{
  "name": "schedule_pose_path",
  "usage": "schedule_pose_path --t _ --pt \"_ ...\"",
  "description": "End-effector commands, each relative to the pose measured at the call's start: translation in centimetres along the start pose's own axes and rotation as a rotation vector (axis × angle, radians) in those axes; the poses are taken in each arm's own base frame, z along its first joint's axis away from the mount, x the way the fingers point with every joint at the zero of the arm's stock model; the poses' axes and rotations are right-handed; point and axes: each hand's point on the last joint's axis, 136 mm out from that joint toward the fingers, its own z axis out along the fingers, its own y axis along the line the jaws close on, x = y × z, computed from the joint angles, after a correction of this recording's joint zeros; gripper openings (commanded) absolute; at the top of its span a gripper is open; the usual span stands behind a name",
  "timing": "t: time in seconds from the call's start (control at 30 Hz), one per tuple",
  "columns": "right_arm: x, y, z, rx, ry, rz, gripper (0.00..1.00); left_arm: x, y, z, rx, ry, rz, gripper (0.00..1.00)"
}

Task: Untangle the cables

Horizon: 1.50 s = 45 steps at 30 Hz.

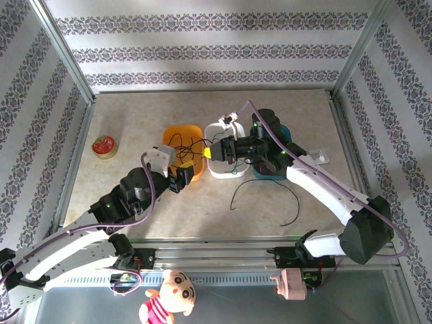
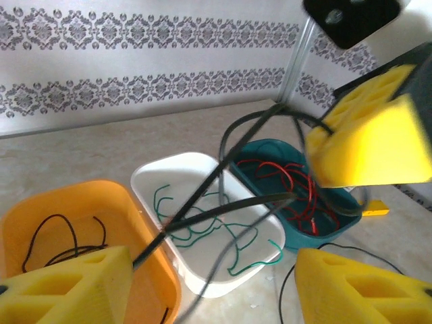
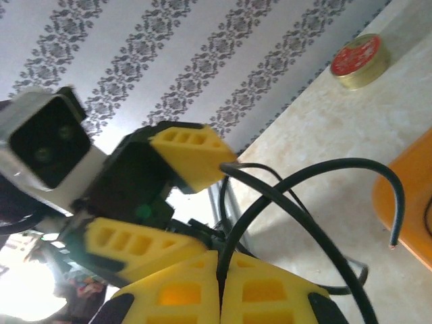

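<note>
- The right gripper (image 3: pixel 219 270) has its yellow foam jaws pinched tight on a thin black cable (image 3: pixel 317 169). It holds the cable up over the trays, I'd guess so the loops hang free.
- The left gripper (image 2: pixel 216 290) has its jaws wide, and that strand passes between them ungripped.
- The rest are sorted by colour: black cables (image 2: pixel 57 217) in the orange plastic tray (image 2: pixel 88 196), green cables (image 2: pixel 256 260) in the white tray (image 2: pixel 169 162), red cables (image 2: pixel 300 192) in the teal tray (image 2: pixel 270 143).
- A loose black cable (image 1: pixel 253 183) lies on the beige table (image 1: pixel 156 214), near the trays.

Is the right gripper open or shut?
Shut: the right gripper has its yellow fingers pressed together, pinching a black cable between them.
</note>
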Motion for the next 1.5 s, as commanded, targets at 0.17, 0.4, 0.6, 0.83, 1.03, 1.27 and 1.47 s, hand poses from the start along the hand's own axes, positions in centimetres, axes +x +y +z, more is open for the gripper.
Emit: schedule_pose_path --t 0.17,0.4,0.6,0.83,1.03,1.27,1.47 --pt "1.1 4.7 -0.4 -0.192 0.088 -0.011 0.00 1.1 1.9 1.0 -0.067 -0.008 0.015 0.45" --pt "2.0 5.5 -1.5 -0.222 0.105 0.002 0.00 1.7 3.9 1.8 -0.126 -0.028 -0.052 0.03" --pt "0.1 3.4 -5.0 -0.110 -0.027 -0.001 0.00 2.9 9.1 0.9 -0.335 0.002 -0.171 0.00" --pt "-0.6 0.1 -3.0 0.051 -0.061 -0.024 0.00 2.5 7.9 1.5 -0.246 0.000 -0.200 0.00" --pt "-1.6 -6.7 2.4 0.207 -0.052 0.040 0.00 3.8 10.0 3.7 -0.358 0.078 -0.229 0.00" --pt "-2.5 -15.3 5.1 0.447 -0.038 0.138 0.43 7.6 14.6 7.4 -0.527 0.191 -0.291 0.00" --pt "-2.9 -16.5 1.6 0.605 -0.117 0.135 0.55 9.4 16.2 11.8 -0.532 0.271 -0.279 0.00"
